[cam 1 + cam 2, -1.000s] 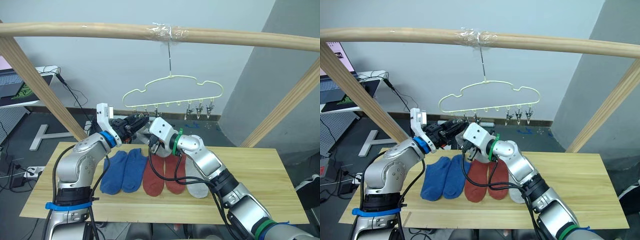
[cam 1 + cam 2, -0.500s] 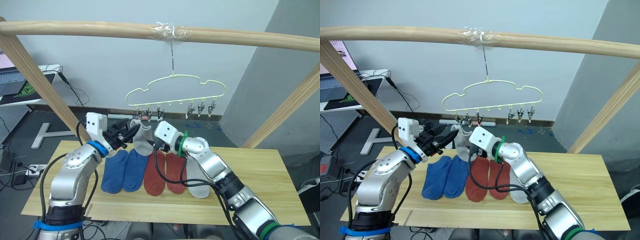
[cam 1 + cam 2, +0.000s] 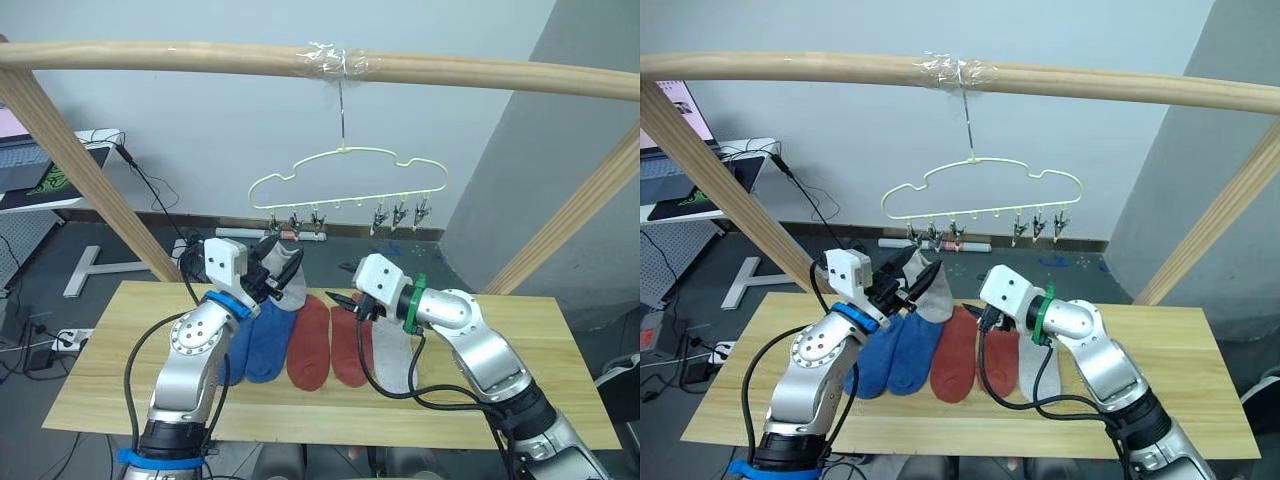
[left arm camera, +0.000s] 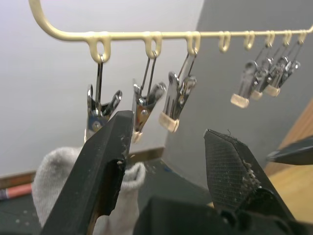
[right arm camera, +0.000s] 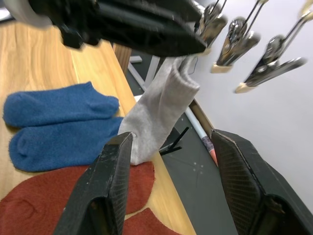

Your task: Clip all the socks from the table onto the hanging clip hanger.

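The pale-yellow clip hanger [image 3: 345, 175] hangs from the top pole by its hook. A light grey sock [image 3: 294, 285] dangles under its left clips [image 4: 146, 103]; my left finger hides the sock's top edge. My left gripper [image 3: 283, 262] is open just beside that sock, its fingers [image 4: 105, 161] standing below the clips. My right gripper [image 3: 345, 300] is open to the right of the sock and apart from it. On the table [image 3: 500, 400] lie two blue socks [image 3: 260, 335], two rust-red socks [image 3: 310, 345] and one grey sock [image 3: 395, 355].
A round wooden pole [image 3: 150, 58] spans overhead, with slanted poles at left [image 3: 70, 160] and right [image 3: 570, 215]. Three more clips [image 3: 400, 215] hang bare at the hanger's right end. A desk with a laptop [image 3: 40, 170] stands far left.
My right gripper has let go of the grey sock and drawn back to the right. My left arm has shifted a little and turned its gripper. The sock now hangs under the clips.
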